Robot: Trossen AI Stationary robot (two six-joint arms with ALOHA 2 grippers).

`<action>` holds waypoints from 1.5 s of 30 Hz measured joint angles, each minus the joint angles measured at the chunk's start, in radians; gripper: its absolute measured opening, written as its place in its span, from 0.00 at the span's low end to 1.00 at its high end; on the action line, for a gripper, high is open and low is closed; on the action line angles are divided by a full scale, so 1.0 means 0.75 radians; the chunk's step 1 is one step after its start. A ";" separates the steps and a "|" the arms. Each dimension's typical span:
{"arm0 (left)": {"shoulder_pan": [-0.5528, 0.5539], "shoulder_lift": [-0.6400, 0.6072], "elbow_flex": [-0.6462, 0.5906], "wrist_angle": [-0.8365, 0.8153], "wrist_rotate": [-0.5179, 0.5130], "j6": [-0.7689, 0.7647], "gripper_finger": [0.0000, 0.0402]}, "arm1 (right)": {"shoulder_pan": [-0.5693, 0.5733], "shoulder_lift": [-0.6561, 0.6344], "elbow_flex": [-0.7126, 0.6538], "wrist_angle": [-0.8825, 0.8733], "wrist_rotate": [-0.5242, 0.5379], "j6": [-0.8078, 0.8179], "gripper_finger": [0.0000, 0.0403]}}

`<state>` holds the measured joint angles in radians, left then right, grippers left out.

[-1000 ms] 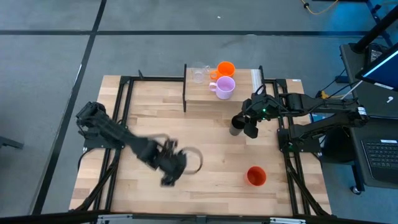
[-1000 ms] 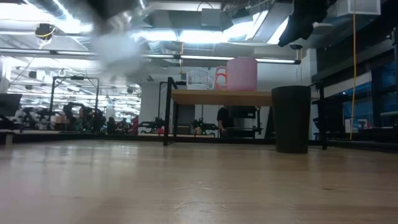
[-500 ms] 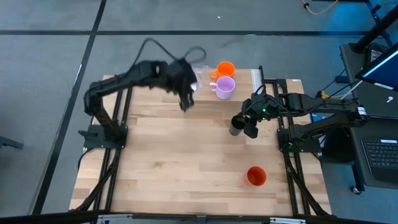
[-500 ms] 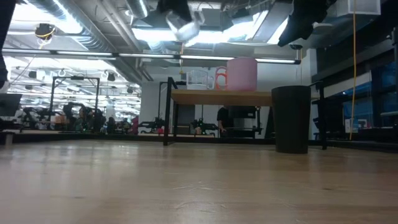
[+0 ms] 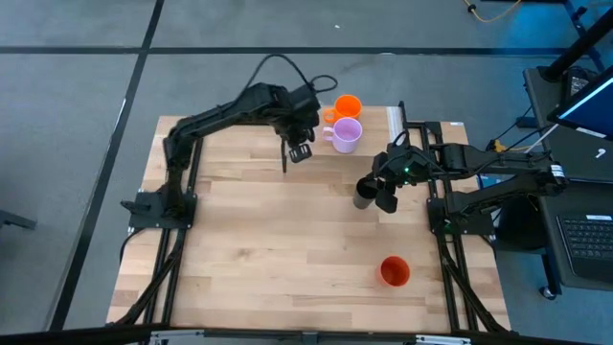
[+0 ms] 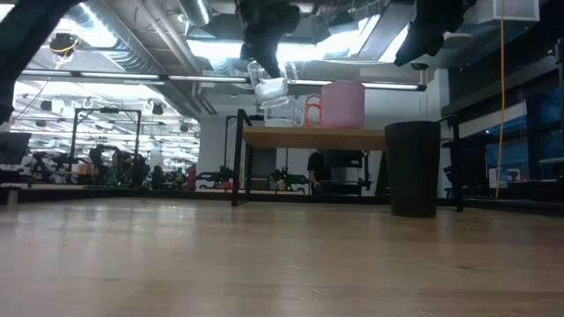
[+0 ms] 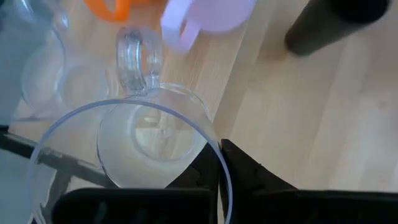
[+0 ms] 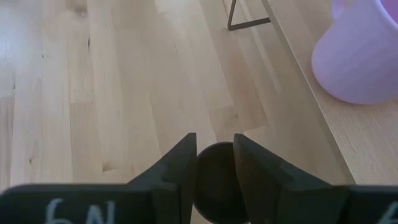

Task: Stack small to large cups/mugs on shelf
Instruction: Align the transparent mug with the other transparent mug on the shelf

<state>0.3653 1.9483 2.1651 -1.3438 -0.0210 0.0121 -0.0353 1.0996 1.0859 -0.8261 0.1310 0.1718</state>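
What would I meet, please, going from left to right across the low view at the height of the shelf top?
Clear tumbler on the shelf with the left gripper's clear mug above it → orange mug → lilac mug → black cup on the table.

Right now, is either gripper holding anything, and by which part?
The left gripper holds a clear mug by its rim, above the shelf. The right gripper straddles the black cup's rim; a firm grip cannot be told.
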 joint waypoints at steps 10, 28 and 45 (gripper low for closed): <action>0.000 0.099 0.091 -0.056 -0.052 0.039 0.00 | 0.000 0.000 0.000 -0.003 0.000 0.003 0.27; 0.016 0.193 0.089 -0.016 -0.007 0.067 0.00 | 0.000 -0.001 0.000 -0.010 -0.002 0.009 0.27; 0.019 0.183 0.091 -0.018 -0.045 0.060 0.12 | 0.000 -0.001 0.000 -0.012 -0.003 0.009 0.27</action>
<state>0.3798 2.0857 2.2330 -1.3575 -0.0547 0.0574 -0.0353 1.0988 1.0859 -0.8348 0.1292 0.1783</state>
